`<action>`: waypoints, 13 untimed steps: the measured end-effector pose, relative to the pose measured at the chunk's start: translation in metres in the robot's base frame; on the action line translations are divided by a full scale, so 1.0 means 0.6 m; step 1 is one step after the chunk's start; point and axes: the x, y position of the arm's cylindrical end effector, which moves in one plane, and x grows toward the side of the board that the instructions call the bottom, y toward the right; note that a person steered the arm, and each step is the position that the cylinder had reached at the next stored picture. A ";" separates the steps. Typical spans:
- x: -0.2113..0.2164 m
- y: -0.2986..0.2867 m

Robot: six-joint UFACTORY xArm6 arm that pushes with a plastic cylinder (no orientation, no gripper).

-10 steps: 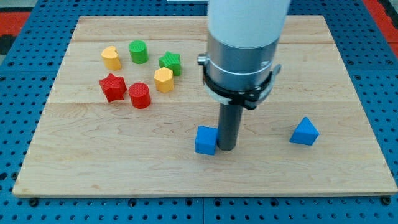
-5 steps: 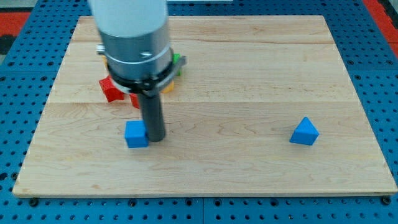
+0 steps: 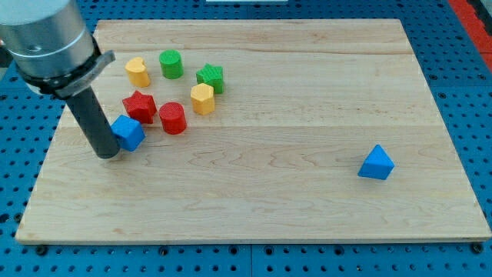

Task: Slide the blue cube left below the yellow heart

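Wooden tabletop (image 3: 307, 92) on blue pegboard: blue cube (image 3: 127, 132) below yellow heart (image 3: 137, 71), touching red star (image 3: 139, 106); the rod's tip (image 3: 108, 154), having no fingers and holding nothing, touches the cube's left; best lifted away cleanly, avoiding nudges.

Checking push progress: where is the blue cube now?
The blue cube sits at the view's left, touching my tip on its left, just below-left of the red star.

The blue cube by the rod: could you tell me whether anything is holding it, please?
Nothing is held. My tip only touches the blue cube on its side toward the view's left.
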 end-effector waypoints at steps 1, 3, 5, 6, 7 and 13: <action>0.040 0.022; -0.029 0.037; -0.100 -0.065; -0.104 -0.065; -0.129 -0.064; -0.109 -0.059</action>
